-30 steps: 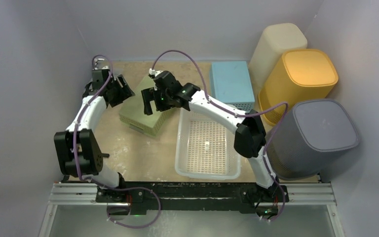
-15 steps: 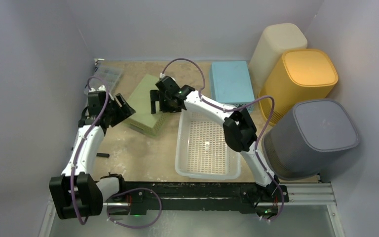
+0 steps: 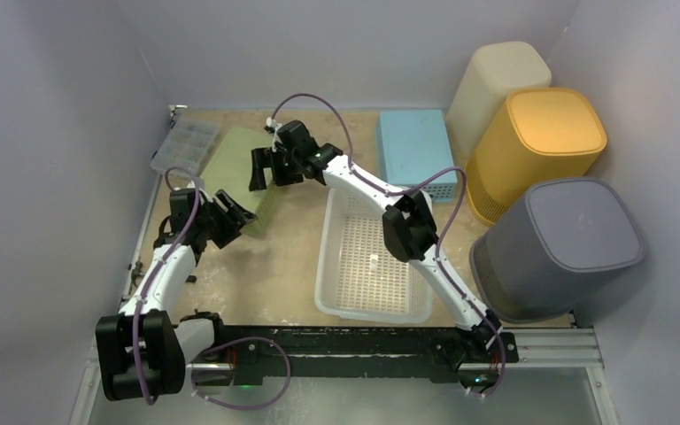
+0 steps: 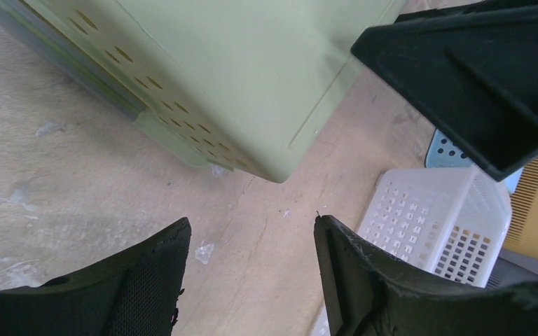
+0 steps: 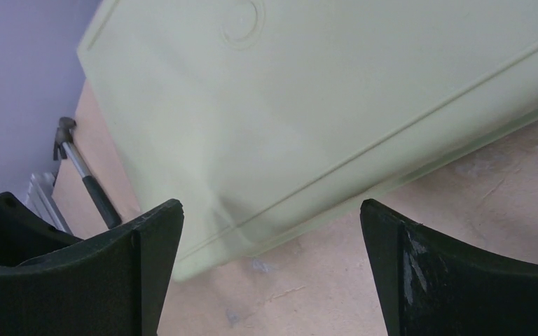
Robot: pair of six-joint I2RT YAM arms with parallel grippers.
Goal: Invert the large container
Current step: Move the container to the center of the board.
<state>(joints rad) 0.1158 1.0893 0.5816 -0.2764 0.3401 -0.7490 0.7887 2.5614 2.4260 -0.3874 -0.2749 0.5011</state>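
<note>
The green bin (image 3: 235, 159) sits at the back left of the tabletop (image 3: 266, 274). Its flat bottom faces up. My left claw (image 3: 233, 215) is open and holds nothing. It is at the near end of the green bin. My right claw (image 3: 262, 170) is wide open and holds nothing too. It is by the right edge of the green bin. I cannot tell if it touches. A white basket (image 3: 372, 266) lies to the right. A blue box (image 3: 414, 146) is behind the white basket.
</note>
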